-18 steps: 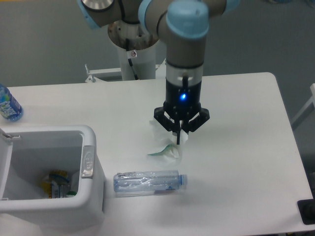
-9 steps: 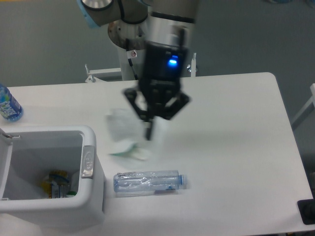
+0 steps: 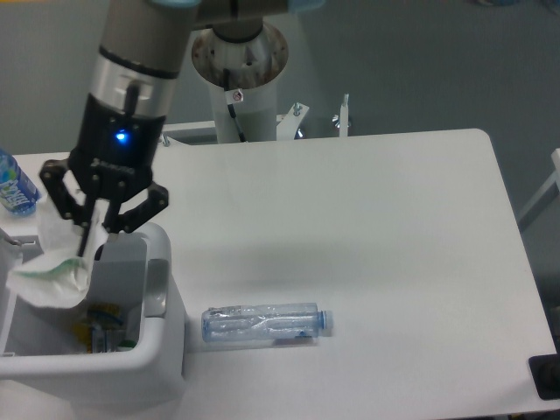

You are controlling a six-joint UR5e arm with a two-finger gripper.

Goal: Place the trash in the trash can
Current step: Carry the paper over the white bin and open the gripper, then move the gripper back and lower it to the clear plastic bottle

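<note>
My gripper point(image 3: 90, 242) is letting go of the crumpled whitish wrapper point(image 3: 54, 267), which hangs over the open white trash can point(image 3: 162, 350) at the table's front left. The wrapper dangles just above the can's inside, with a green streak along its lower edge. Right of the can, a flattened clear plastic bottle point(image 3: 262, 324) with a bluish label and cap lies on its side on the table. Coloured bits of rubbish point(image 3: 105, 328) rest at the bottom of the can.
An intact blue-labelled water bottle point(image 3: 15, 186) stands at the table's far left edge. The arm's white base column point(image 3: 243, 87) rises behind the table. The can's grey latch point(image 3: 156, 284) faces the bottle.
The gripper has carried the wrapper from the middle of the table leftward, to a spot over the trash can. The flattened bottle has stayed put.
</note>
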